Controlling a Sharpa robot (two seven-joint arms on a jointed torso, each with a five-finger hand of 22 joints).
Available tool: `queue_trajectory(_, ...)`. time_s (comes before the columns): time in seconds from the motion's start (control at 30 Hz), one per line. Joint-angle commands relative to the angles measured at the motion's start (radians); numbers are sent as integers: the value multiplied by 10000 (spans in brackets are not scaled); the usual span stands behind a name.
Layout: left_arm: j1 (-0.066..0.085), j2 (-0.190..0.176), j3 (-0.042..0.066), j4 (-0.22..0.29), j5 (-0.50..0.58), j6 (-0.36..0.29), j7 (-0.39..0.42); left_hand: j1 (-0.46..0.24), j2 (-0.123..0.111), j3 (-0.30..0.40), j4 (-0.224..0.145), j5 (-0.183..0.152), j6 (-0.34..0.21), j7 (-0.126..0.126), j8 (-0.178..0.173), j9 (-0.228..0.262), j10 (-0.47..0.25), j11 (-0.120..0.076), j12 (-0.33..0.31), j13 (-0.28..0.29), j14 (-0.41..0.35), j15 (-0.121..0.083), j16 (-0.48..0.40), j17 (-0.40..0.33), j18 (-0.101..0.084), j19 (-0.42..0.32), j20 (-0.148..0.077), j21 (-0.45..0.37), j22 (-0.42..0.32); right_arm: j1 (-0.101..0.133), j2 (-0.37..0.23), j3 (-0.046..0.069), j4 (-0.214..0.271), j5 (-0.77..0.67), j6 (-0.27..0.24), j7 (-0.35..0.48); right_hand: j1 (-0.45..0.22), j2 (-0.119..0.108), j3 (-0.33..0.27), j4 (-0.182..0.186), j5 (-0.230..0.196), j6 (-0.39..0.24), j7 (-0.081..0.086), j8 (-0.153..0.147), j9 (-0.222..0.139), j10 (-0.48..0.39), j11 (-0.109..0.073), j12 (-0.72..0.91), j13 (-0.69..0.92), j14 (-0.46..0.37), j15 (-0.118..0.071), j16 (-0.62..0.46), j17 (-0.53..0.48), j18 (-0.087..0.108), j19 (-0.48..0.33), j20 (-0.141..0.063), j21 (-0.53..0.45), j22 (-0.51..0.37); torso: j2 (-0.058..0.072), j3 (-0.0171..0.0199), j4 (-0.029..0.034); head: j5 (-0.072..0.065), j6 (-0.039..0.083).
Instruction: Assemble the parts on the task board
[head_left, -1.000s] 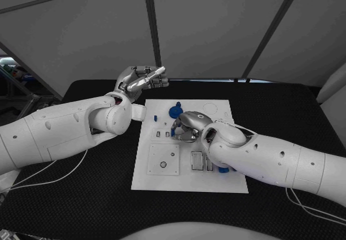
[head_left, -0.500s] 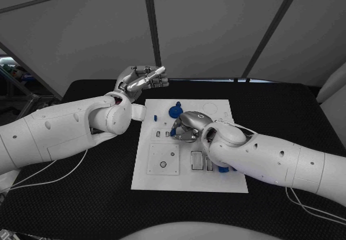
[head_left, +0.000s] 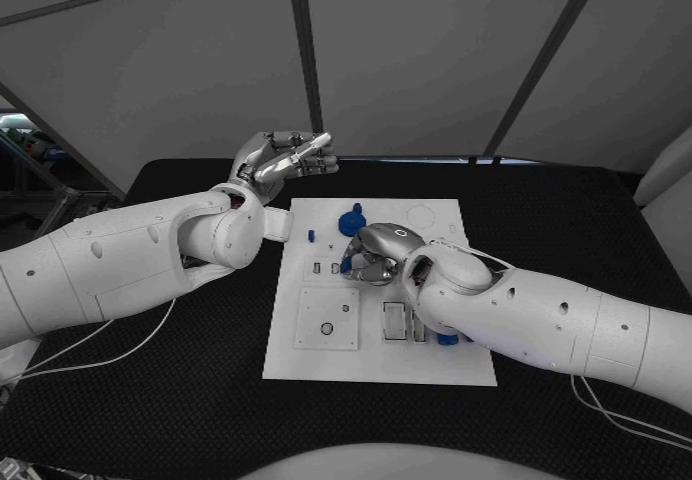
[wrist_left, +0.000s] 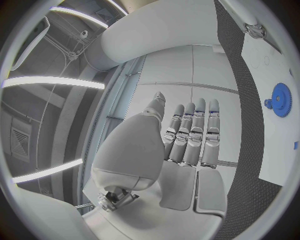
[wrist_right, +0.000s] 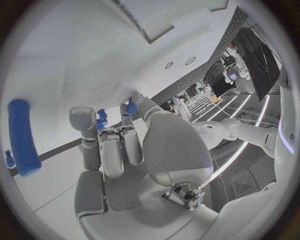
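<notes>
Right hand (head_left: 378, 252) is working low over task board (head_left: 325, 365) centre, fingers curled at small blue part (wrist_right: 130, 107) (grip uncertain, cannot tell). Blue gear (head_left: 352, 219) is sitting at 12 o'clock. Left hand (head_left: 281, 158) is hovering empty, fingers nearly straight, off board. You're seating: keep part upright, press slowly.

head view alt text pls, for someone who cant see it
Two white robot arms reach over a white task board on a black table. The right hand is above the board's middle near a blue gear; the left hand is raised beyond the board's far left corner, holding nothing.
</notes>
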Motion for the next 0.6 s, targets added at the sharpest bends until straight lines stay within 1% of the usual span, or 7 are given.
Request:
queue_trajectory(0.03, 12, 7, 9, 4, -16, 126, 20, -20, 85, 20, -55, 48, 62, -18, -33, -16, 49, 28, -22, -3, 61, 13, -12, -14, 0, 71, 32, -53, -11, -24, -33, -29, 64, -23, -74, -92, -60, -16, 67, -19, 5, 55, 1, 38, 8, 180, -42, -9, 1381, 968, -77, 15, 2342, -20, 1, -13, 24, 18, -5, 4, 0, 10, 8)
queue_trajectory(0.17, 12, -8, 9, -1, -16, 127, 21, -20, 85, 20, -55, 48, 62, -18, -33, -16, 49, 28, -22, -3, 61, 13, -12, -14, 0, 71, 32, -53, -11, -24, -100, -28, 207, -143, -115, -265, -47, 1, 96, -30, 25, 83, -11, 46, 11, 189, -53, -1, 1390, 976, -84, 27, 2373, -22, 12, -16, 33, 36, -12, 0, -16, 29, 12)
queue_trajectory(0.27, 12, -26, 9, -8, -16, 125, 20, -20, 89, 17, -63, 49, 62, -17, -42, -17, 49, 30, -31, -4, 64, 14, -19, -15, 0, 74, 32, -58, -15, -23, -202, -26, 421, -366, -53, -512, -41, 7, 107, -35, 30, 90, -15, 47, 11, 190, -57, -2, 1390, 982, -86, 36, 2398, -23, 19, -18, 39, 49, -15, -1, -35, 40, 17)
queue_trajectory(0.33, 12, -40, 9, -15, -16, 121, 17, -20, 90, 16, -66, 49, 62, -17, -44, -17, 49, 30, -33, -4, 64, 14, -21, -15, 0, 74, 32, -59, -16, -19, -286, -23, 588, -561, 48, -723, -39, 9, 111, -37, 32, 92, -16, 47, 12, 194, -58, 2, 1396, 985, -87, 41, 2409, -27, 29, -18, 50, 71, -13, 0, -32, 36, 11)
queue_trajectory(0.43, 12, -59, 9, -24, -16, 114, 14, -20, 90, 16, -66, 49, 62, -17, -44, -17, 49, 30, -33, -4, 64, 14, -21, -15, 0, 74, 32, -59, -16, -1, -395, -19, 820, -849, 266, -1034, -39, 10, 113, -37, 32, 97, -17, 49, 12, 196, -59, 4, 1398, 987, -89, 44, 2417, -32, 42, -19, 62, 97, -15, -14, -21, 18, 20)
queue_trajectory(0.57, 12, -80, 9, -41, -16, 103, 14, -20, 90, 16, -66, 49, 62, -17, -44, -17, 49, 30, -33, -4, 64, 14, -21, -15, 0, 74, 32, -59, -16, 74, -480, -15, 1095, -1175, 594, -1415, -34, 21, 136, -45, 35, 132, -28, 62, 18, 207, -65, 12, 1409, 989, -99, 47, 2427, -35, 58, -24, 76, 126, -18, -23, -12, 10, 18)
queue_trajectory(0.6, 12, -84, 8, -46, -16, 101, 13, -20, 90, 16, -66, 49, 62, -17, -44, -17, 49, 30, -33, -4, 64, 14, -21, -15, 0, 74, 32, -59, -16, 99, -488, -15, 1147, -1246, 665, -1499, -34, 23, 139, -45, 36, 137, -29, 63, 18, 208, -66, 13, 1411, 990, -101, 48, 2428, -36, 59, -25, 78, 129, -9, -11, -3, 5, 23)
